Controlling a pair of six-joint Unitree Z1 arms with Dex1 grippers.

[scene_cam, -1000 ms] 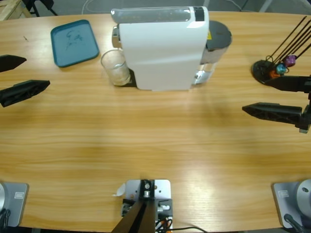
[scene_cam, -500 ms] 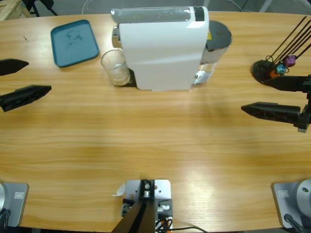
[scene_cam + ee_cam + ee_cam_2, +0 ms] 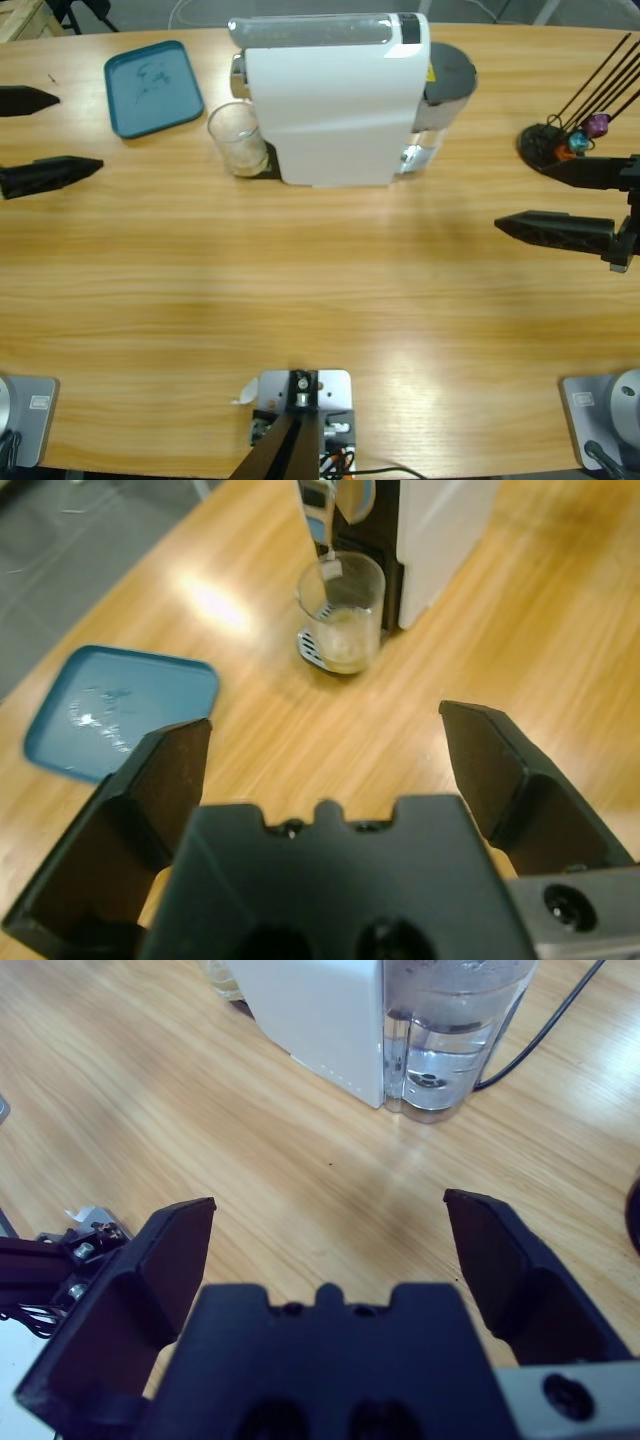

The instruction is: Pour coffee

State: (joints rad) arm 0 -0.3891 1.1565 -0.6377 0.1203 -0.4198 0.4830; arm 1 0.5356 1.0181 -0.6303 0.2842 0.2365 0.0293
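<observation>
Honestly, the glass (image 3: 238, 139) is under the white coffee machine's (image 3: 335, 100) spout, holding probably just a thin layer of coffee (image 3: 342, 645). Left gripper (image 3: 30, 137) and right gripper (image 3: 565, 200) both gape wide, holding nothing. Slick, breakable walls, so grab mid-height, gently.

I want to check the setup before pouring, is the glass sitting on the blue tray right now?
No, the glass stands at the white coffee machine, while the blue tray lies apart beside it.
</observation>
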